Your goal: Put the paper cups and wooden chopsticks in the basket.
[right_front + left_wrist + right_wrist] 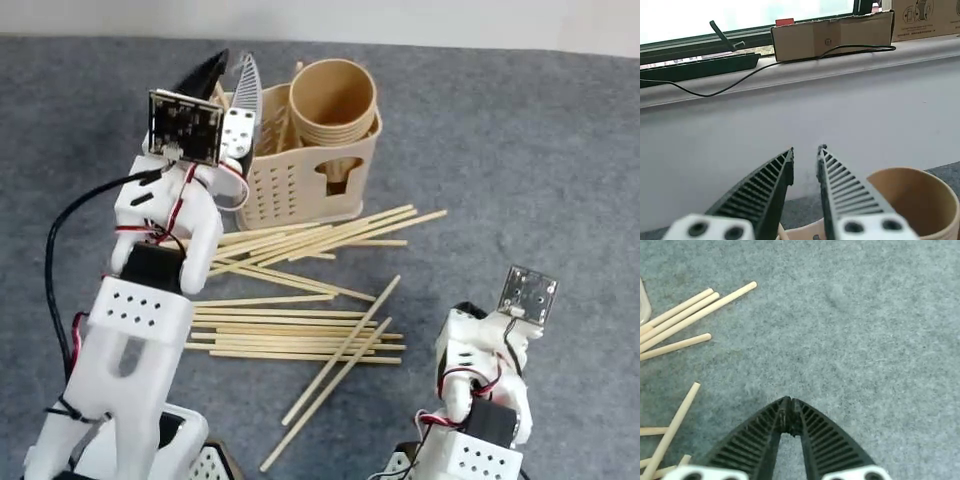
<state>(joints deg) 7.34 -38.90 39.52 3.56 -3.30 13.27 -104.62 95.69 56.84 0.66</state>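
**Wood on grey: loose chopsticks outside the basket, cups inside it**

Grey and felt-like, the table [520, 150] carries everything. The slatted basket [290, 190] stands upright on it. The stack of paper cups [333, 100] already sits inside the basket and fills one half. The cups look light and easily crushed, so they are best left alone.

The wooden chopsticks [300, 340] lie loose on the arms' side of the basket. Some fan out from its foot, some lie in a neat row farther off, and two cross the row diagonally. They should be light, stiff and smooth, and apt to roll or pivot. A pinch near the middle would likely keep one level, and the crossing pair on top looks easiest to take first.

The room left in the basket beside the cups is narrow, so the stack could block a long stick going in.

The left jaws point level, well above the basket's rim beside the cups, slightly parted and empty. The right jaws are pressed together on nothing, low over bare table well away from the basket.
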